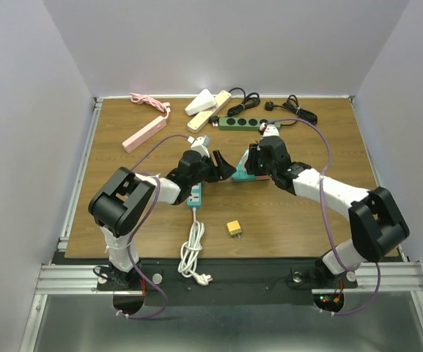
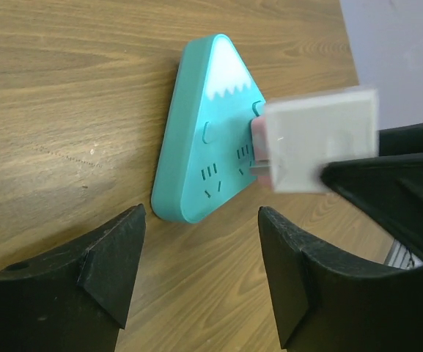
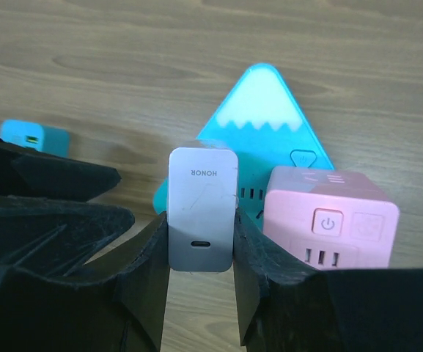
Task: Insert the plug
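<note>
The right claw [image 3: 202, 220] is clenched on a white HONOR charger [image 3: 202, 199], with one black finger [image 3: 147, 268] pressed flat against each narrow side. The charger's long axis runs up the frame in the right wrist view. Its printed face, with the USB-C port near the lower edge, is turned back toward the wrist. Its far side points ahead at a teal mountain-shaped power strip [image 3: 259, 103].

The strip lies flat on the wooden table [image 2: 64, 88] just beyond the right claw's fingertips. Its white-capped peak points away from that claw and its socket face is up. A pink cube socket [image 3: 332, 220] sits on the strip's lower part, just beside the charger on the claw's right.

In the left wrist view the charger hangs over the strip's socket face at the edge nearest the right claw. It is blurred, so it is not clear whether its prongs have entered the slots.

The left claw [image 2: 202, 257] is released, its two fingers spread wide with nothing between them. It hovers above the bare table just short of one corner of the strip's broad base and touches neither the strip nor the charger.

From overhead, the two claws face each other across the strip in the middle of the table. A blue power strip [image 1: 195, 195] lies under the left forearm.
</note>
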`<state>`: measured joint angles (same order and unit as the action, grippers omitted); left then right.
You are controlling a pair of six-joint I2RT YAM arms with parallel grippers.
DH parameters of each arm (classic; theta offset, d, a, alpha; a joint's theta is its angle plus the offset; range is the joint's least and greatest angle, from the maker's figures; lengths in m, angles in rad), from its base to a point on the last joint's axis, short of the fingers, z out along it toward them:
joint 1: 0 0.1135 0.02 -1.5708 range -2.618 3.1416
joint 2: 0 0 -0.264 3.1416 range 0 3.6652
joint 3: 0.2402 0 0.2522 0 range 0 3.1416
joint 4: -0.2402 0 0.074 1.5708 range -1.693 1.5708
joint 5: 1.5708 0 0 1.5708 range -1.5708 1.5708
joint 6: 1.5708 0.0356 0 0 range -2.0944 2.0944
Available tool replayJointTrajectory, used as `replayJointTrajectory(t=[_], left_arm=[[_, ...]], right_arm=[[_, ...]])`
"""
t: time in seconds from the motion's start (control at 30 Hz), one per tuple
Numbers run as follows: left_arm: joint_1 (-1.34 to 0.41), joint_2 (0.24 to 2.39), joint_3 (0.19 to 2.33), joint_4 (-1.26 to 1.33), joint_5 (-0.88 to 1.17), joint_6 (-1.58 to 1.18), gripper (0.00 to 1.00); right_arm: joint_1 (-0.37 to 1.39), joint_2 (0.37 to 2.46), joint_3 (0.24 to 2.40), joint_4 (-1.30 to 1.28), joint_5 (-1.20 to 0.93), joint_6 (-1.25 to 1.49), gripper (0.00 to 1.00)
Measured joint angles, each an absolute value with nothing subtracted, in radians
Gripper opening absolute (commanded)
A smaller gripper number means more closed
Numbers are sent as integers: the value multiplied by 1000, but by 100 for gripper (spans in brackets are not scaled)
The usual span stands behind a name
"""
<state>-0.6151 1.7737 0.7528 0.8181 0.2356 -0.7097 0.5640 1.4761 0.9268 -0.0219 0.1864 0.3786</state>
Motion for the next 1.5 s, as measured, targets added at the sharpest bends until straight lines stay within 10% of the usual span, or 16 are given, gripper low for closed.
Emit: replayJointTrajectory(t=[1.5], left_arm=[[-613,1944,867,801,320,-662,31]], right_arm=[[603,1597,944,55,265,361,0]])
